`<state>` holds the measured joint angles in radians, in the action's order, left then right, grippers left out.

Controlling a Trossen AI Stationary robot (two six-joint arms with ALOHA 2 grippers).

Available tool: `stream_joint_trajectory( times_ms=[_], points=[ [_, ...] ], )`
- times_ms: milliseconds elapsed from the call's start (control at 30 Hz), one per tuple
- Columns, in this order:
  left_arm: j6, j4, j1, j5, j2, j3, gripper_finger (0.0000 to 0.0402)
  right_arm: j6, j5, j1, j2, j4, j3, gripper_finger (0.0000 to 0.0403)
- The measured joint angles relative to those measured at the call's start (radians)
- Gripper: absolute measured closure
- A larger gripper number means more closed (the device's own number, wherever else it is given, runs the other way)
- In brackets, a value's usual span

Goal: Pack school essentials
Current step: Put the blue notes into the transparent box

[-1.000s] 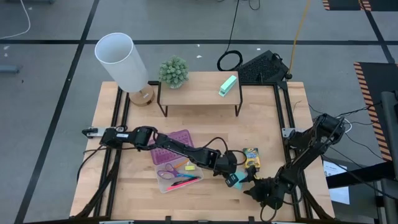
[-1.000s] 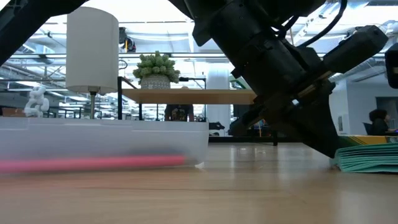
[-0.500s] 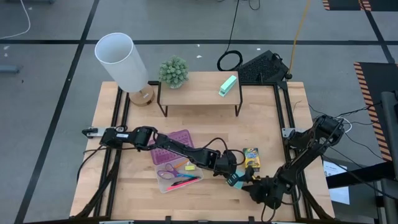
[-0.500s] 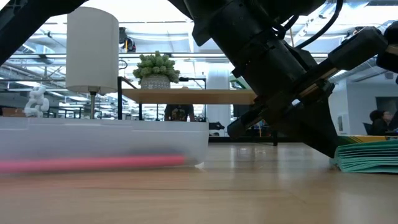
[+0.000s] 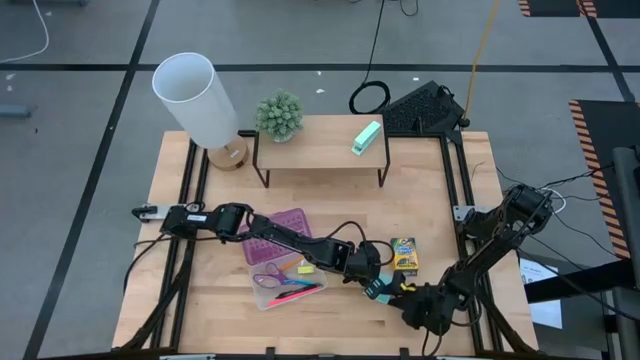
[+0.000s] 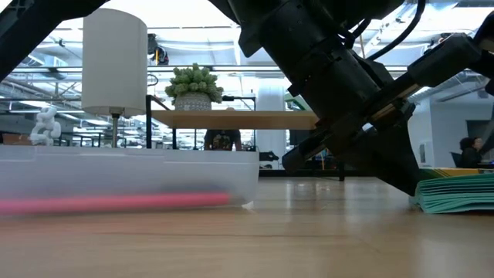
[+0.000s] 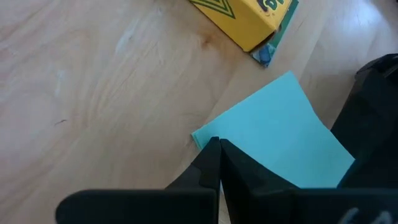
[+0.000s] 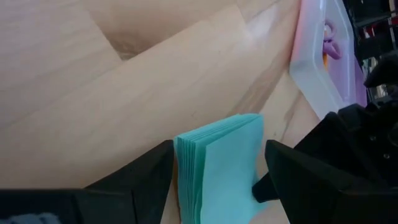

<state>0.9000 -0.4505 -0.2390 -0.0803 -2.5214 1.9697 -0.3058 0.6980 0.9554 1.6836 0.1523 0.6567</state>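
Currently the action is at the front edge of the worktop [image 5: 430, 200], where both hands meet on the blue sticky-note pad [image 5: 377, 291]. The right hand [image 8: 219, 149] has its two fingers set against opposite sides of the stack but is not yet clamped on it. The left hand [image 7: 216, 144], reaching across from the other side, has its fingers fully together with the tips at the pad's near edge; it holds nothing. Over the last second the right hand has moved in closer to the pad, so that less blue shows from above. At table height the pad's outer end now runs to the frame edge, but it has not clearly left the wood. Judgement: the pad is about to be taken up and is not yet packed. Just beyond it lies the yellow-green crayon box [image 5: 403, 254], flat and untouched. Further toward the left arm's side, the clear case [image 5: 285, 280] stands open and already contains the purple-handled scissors [image 5: 270, 275] and a pink pencil [image 6: 116, 202]. At the far side, the raised shelf [image 5: 320, 150] carries the mint-green block [image 5: 367, 137].
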Motion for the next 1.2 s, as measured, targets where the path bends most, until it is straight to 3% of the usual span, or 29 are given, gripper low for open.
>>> stream_joint_trajectory(
  times_ms=[267,700,1200],
  points=[
    [-0.004,0.000,0.000,0.000,0.000,0.000,0.0392,-0.019,-0.071,-0.001,-0.002,-0.001,0.000,0.0151],
    [-0.008,0.000,0.001,0.002,0.000,0.000,0.0392,-0.040,-0.053,-0.010,-0.002,-0.008,0.000,0.0153],
    [-0.007,0.000,0.001,0.004,0.000,0.000,0.0392,-0.081,-0.074,-0.035,-0.001,-0.006,0.000,0.0193]
  ],
)
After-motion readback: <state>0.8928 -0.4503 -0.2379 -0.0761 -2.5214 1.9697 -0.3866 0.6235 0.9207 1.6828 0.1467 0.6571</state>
